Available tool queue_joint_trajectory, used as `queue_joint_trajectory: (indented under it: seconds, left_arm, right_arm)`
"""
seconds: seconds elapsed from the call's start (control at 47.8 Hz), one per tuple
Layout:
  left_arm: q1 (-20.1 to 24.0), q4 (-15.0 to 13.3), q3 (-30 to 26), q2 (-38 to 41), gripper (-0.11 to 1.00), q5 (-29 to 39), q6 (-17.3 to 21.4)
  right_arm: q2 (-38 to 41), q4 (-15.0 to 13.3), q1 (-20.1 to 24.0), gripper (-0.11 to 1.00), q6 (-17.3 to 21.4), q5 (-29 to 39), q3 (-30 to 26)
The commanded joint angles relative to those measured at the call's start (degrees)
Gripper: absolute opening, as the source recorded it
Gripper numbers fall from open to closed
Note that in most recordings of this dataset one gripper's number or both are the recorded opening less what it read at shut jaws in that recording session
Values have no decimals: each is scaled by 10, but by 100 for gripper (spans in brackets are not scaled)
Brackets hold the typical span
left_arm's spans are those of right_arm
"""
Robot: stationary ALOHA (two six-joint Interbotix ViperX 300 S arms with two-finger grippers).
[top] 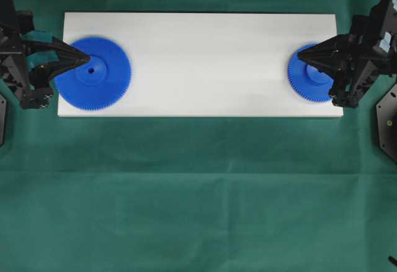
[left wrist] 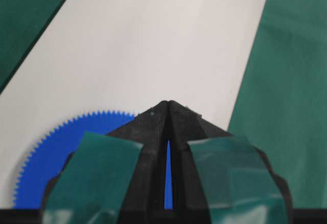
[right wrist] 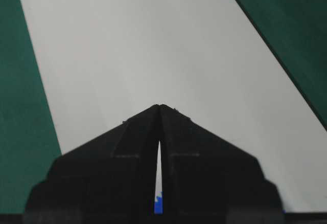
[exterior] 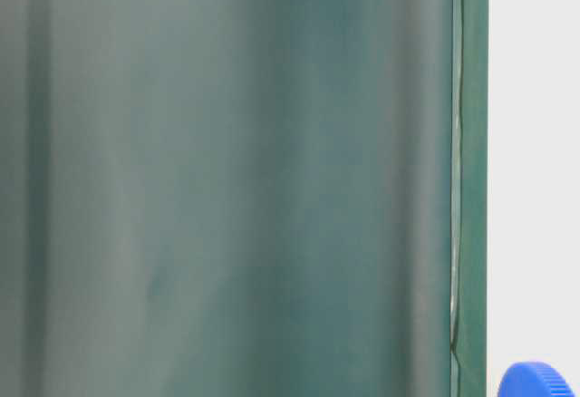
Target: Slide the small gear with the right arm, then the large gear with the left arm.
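Observation:
The large gear (top: 102, 73), a blue toothed disc with a raised hub, lies at the left end of the white board (top: 198, 64). My left gripper (top: 87, 56), with teal tape on its fingers, is shut, its pointed tip over the gear beside the hub. In the left wrist view the gear (left wrist: 61, 152) shows under and left of the shut tip (left wrist: 167, 103). The small gear (top: 307, 76) lies at the board's right end. My all-black right gripper (top: 299, 60) is shut, its tip above the gear's left rim. A sliver of that gear (right wrist: 158, 205) shows between the fingers of the right gripper (right wrist: 160, 106).
Green cloth (top: 198, 191) covers the table around the board. The long white middle of the board lies between the two gears. In the table-level view a blue gear edge (exterior: 536, 381) peeks in beside the green backdrop.

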Motion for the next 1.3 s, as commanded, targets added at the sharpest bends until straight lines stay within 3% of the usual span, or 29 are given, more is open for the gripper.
queue_joint_trajectory:
  seconds: [0.0,0.461,0.901,1.277]
  left_arm:
    - [-5,1,-4,-2,0,-5,0]
    - [-17,1,-4,-2,0,-6,-1]
    - [-62,1,4,-3,0,-11,4]
    - [-122,1,21,-19,0,-47,17]
  right_arm:
    - [0,1,1,50,-1,-6,-9]
    - [-1,1,2,50,-1,-9,-9]
    - [-4,-4,19,50,-7,-33,8]
    - [-51,-7,69,50,-7,-51,35]
